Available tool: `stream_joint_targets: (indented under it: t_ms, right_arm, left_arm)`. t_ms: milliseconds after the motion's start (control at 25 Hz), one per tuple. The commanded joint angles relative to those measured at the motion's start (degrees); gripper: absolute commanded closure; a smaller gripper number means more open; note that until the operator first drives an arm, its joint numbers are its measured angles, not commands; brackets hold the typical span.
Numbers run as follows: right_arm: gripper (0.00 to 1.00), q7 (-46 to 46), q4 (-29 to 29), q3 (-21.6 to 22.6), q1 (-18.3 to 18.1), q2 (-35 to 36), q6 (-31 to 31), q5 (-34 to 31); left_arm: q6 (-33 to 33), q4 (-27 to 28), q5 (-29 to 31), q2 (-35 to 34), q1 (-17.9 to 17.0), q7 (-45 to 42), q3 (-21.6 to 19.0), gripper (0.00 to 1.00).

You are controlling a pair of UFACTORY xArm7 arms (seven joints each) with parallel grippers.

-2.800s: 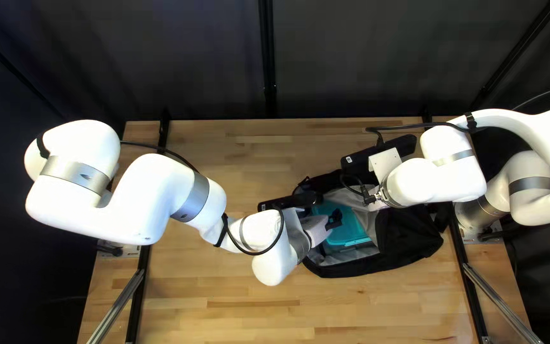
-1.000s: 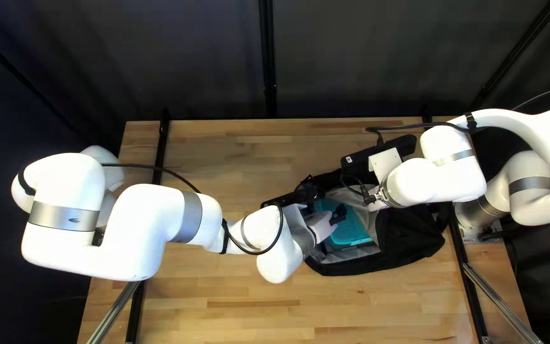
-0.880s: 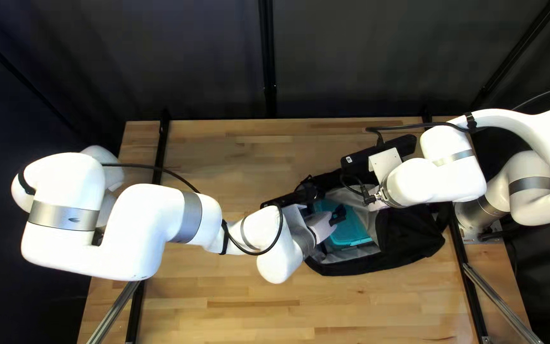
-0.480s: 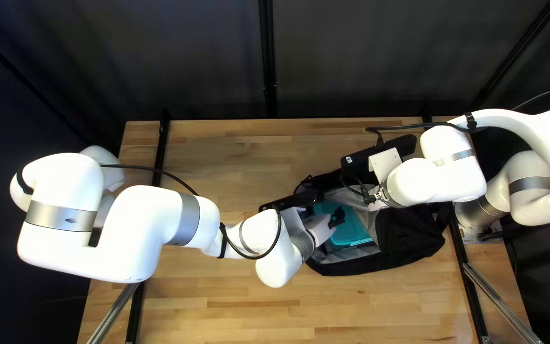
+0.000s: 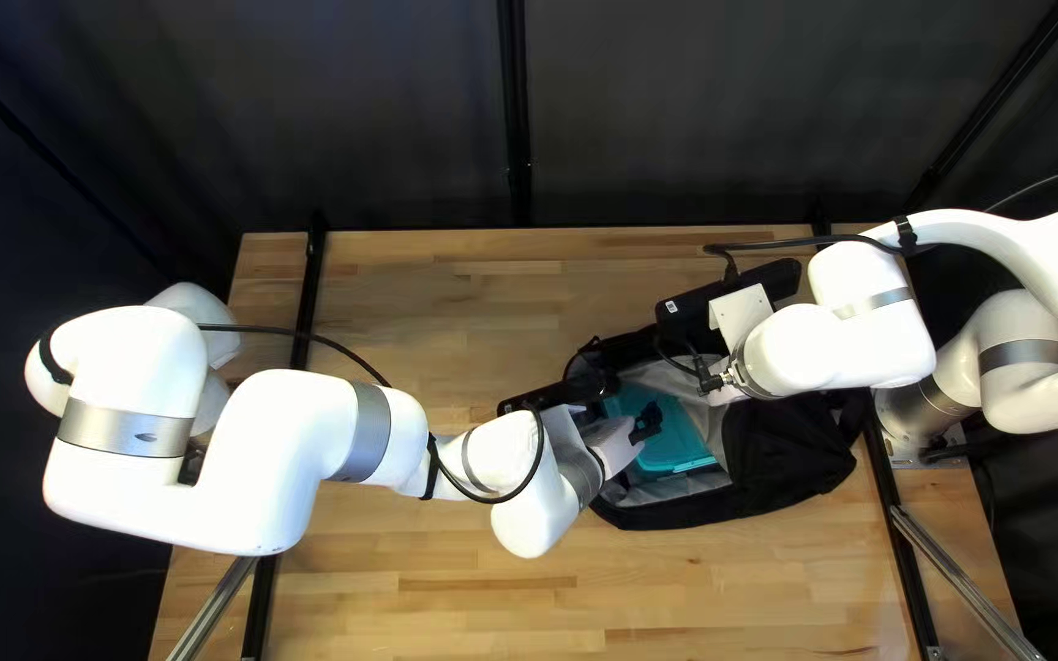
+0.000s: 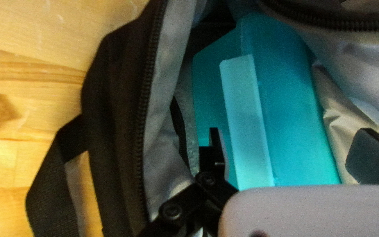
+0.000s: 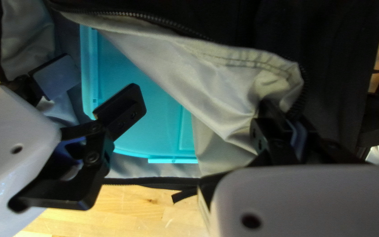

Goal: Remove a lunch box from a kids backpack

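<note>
A: State on the left gripper (image 5: 642, 422)?

B: Wide. We had it over the backpack's (image 5: 792, 471) opening, one finger by the lunch box's (image 5: 676, 443) strip side, the other across the box by the crumpled lining (image 7: 176, 79). Couldn't tell if either touched the box.

A: And the right gripper (image 5: 726, 394)?

B: Narrow, pinched on the lining at the zipped edge. The cloth puckered at its fingers.

A: Where did we have the box?

B: Inside the backpack, which lay unzipped on the table (image 5: 431, 582), toward the right of the top left view. A fold of lining covered part of the lid. On the side seen in the left wrist view, a black strap (image 6: 60, 175) looped out onto the wood.

A: Surface and room?

B: Pale wood planks, darker streaks, a few scuffs. Black rails (image 5: 262, 600) ran along both sides, silver bars (image 5: 221, 604) angled off near the front corners. Dark curtain (image 5: 676, 123) behind, black upright (image 5: 514, 110) in front of it.

A: Looks of the box?

B: Teal, smooth, rounded corners. We saw a paler, slightly see-through strip (image 6: 247, 123) along one long side and raised lines on the lid.
</note>
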Motion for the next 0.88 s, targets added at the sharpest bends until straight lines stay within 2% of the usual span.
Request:
stream_joint_targets:
  t_ms: [40, 240, 280, 440, 480, 520, 560, 640, 880]
  right_arm:
    - [1.0, 0.0, 0.0, 0.0, 0.0, 0.0, 0.0, 0.0]
    - [1.0, 0.0, 0.0, 0.0, 0.0, 0.0, 0.0, 0.0]
    - [1.0, 0.0, 0.0, 0.0, 0.0, 0.0, 0.0, 0.0]
    - [1.0, 0.0, 0.0, 0.0, 0.0, 0.0, 0.0, 0.0]
    - [1.0, 0.0, 0.0, 0.0, 0.0, 0.0, 0.0, 0.0]
    - [1.0, 0.0, 0.0, 0.0, 0.0, 0.0, 0.0, 0.0]
    - [1.0, 0.0, 0.0, 0.0, 0.0, 0.0, 0.0, 0.0]
    - [1.0, 0.0, 0.0, 0.0, 0.0, 0.0, 0.0, 0.0]
    - [1.0, 0.0, 0.0, 0.0, 0.0, 0.0, 0.0, 0.0]
  left_arm:
    - [0.0, 0.0, 0.0, 0.0, 0.0, 0.0, 0.0, 0.0]
    - [0.0, 0.0, 0.0, 0.0, 0.0, 0.0, 0.0, 0.0]
    - [-16.12, -2.71, -28.52, 16.86, -18.8, 14.27, 24.4, 0.0]
    - [-16.12, -2.71, -28.52, 16.86, -18.8, 14.27, 24.4, 0.0]
    - [-5.88, -0.44, -10.95, 6.1, -5.85, 3.32, 8.59, 0.0]
    - [-7.69, -0.88, -14.72, 7.58, -8.1, 5.94, 11.38, 0.0]
    - [-10.06, -1.44, -21.02, 9.71, -10.82, 10.77, 14.87, 0.0]
    - [-11.34, -1.66, -25.76, 10.88, -12.2, 14.95, 16.81, 0.0]
    - [-10.51, -1.36, -26.26, 9.48, -11.71, 17.39, 16.34, 0.0]
